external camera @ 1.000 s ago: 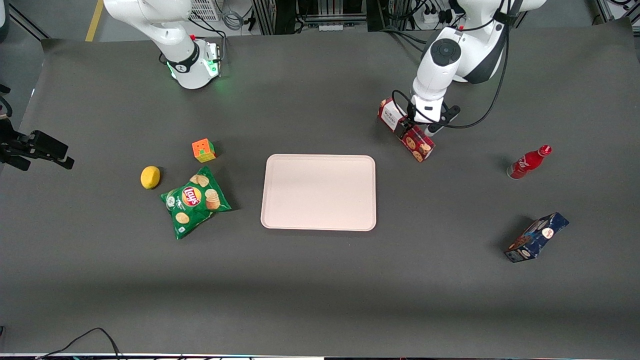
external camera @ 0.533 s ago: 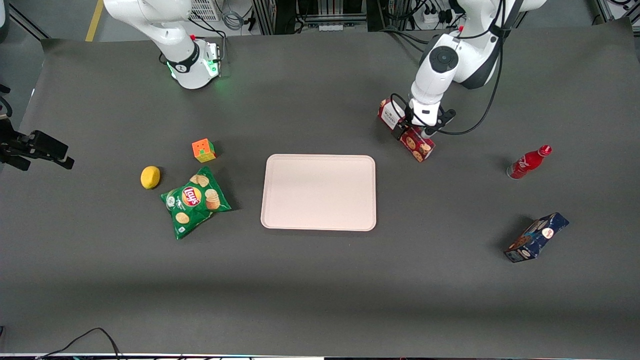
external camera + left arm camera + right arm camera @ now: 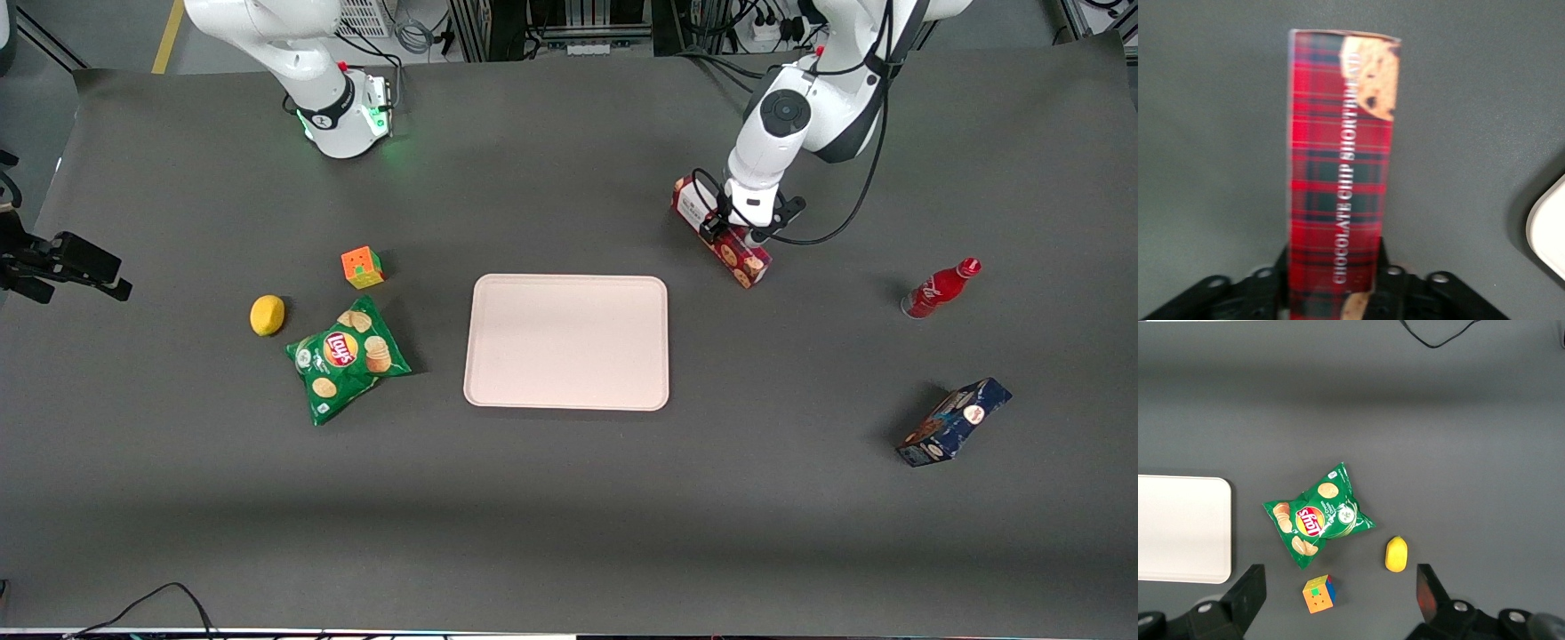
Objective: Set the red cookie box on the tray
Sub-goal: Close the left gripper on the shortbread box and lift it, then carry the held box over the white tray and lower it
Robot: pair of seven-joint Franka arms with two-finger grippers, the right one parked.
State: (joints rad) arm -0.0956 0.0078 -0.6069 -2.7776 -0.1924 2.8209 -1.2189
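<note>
Long dark-red plaid red cookie box [image 3: 722,236], lying flat on the table, flanked mid-length by the gripper [image 3: 731,233] fingers. Pale pinkish-cream tray [image 3: 498,342], flat, bare, nearer the camera than the fingers.

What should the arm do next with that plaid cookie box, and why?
Probably close the pincer and lift. Its fingers sit on either side of the red cookie box, which lies on the table beside the tray, a little farther from the front camera. The tray holds nothing yet.
</note>
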